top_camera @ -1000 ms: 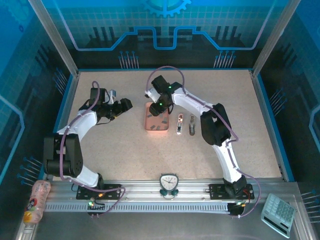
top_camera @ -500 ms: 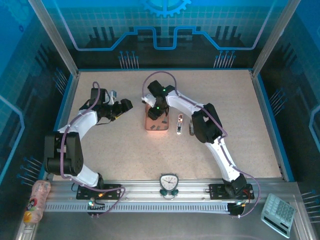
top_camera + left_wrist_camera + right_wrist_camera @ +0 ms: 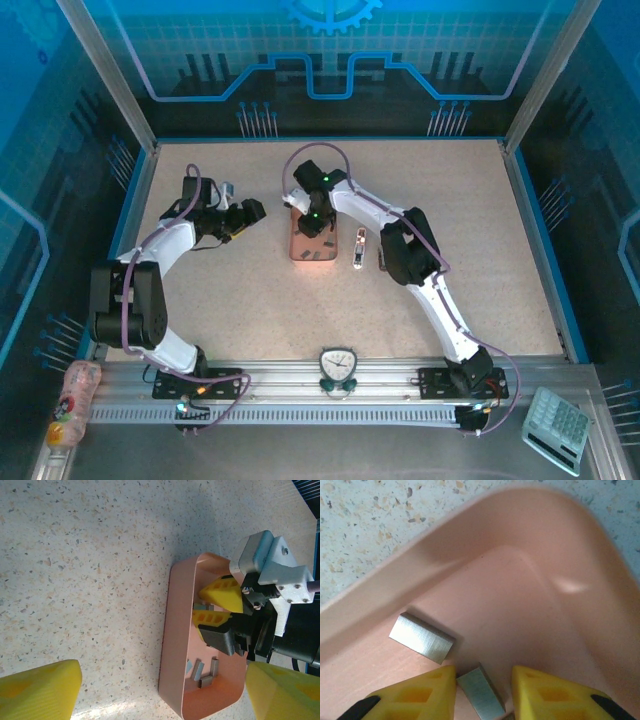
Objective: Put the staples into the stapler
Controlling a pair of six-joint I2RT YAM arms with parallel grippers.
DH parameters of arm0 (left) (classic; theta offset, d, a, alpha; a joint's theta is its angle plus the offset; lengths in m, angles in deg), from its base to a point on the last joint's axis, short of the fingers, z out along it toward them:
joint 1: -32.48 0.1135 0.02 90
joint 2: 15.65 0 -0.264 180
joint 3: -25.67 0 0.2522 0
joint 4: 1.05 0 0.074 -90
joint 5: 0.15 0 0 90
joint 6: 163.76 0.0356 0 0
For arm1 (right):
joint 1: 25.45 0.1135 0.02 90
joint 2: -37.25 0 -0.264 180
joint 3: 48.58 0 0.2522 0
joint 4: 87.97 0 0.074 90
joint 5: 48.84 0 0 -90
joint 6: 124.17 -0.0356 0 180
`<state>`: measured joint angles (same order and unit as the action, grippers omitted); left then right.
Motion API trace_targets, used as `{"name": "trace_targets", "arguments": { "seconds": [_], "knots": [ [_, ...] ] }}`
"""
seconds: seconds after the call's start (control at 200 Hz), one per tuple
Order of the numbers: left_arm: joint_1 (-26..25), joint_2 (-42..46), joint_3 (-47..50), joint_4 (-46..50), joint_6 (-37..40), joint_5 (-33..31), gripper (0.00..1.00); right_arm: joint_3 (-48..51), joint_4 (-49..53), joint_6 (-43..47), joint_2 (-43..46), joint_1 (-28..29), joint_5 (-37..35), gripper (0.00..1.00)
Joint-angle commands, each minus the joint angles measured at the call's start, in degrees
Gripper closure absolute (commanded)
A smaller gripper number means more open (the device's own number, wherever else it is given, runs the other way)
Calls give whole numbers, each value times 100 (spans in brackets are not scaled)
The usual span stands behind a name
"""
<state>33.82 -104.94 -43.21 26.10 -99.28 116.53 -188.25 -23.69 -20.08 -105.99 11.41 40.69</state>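
A speckled beige surface [image 3: 250, 290] is enclosed by blue patterned walls. A salmon-pink tray [image 3: 312, 252] is placed near the middle of it. The stapler [image 3: 358, 248] is laid on the surface just to the right of the tray, apart from it.

The staples [image 3: 202, 672] are kept inside the tray. Several short grey strips are grouped toward one end, as seen from the left wrist. Two more are found in the corner at the other end, where the right tool [image 3: 482, 680] is lowered into the tray. One strip [image 3: 422, 637] is lying flat against the foot of the tray wall. Another strip [image 3: 480, 692] is set between the yellow fingers [image 3: 415, 695] of the right tool. The fingers are drawn in close on either side of it, with a narrow gap seen on one side. Whether the strip is actually pinched cannot be told.

The left tool [image 3: 248, 212] is held above the surface to the left of the tray, pointed toward it. Its yellow fingers [image 3: 45, 690] are spread wide, and nothing is held between them.
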Motion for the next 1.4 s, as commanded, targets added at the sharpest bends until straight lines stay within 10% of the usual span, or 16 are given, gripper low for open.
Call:
{"name": "trace_targets", "arguments": {
  "seconds": [0.0, 0.745, 1.396],
  "knots": [
    [55, -62, 9, 32, 62, 125, 14, -101, 265, 112, -217, 84, -62, 71],
    [1, 266, 176, 116, 379, -63, 14, 979, -236, -484, 1725, 135, -72, 88],
    [-818, 1165, 391, -452, 1046, 513, 17, 6791, -729, -4550, 6108, 385, -958, 87]
  ]
}}
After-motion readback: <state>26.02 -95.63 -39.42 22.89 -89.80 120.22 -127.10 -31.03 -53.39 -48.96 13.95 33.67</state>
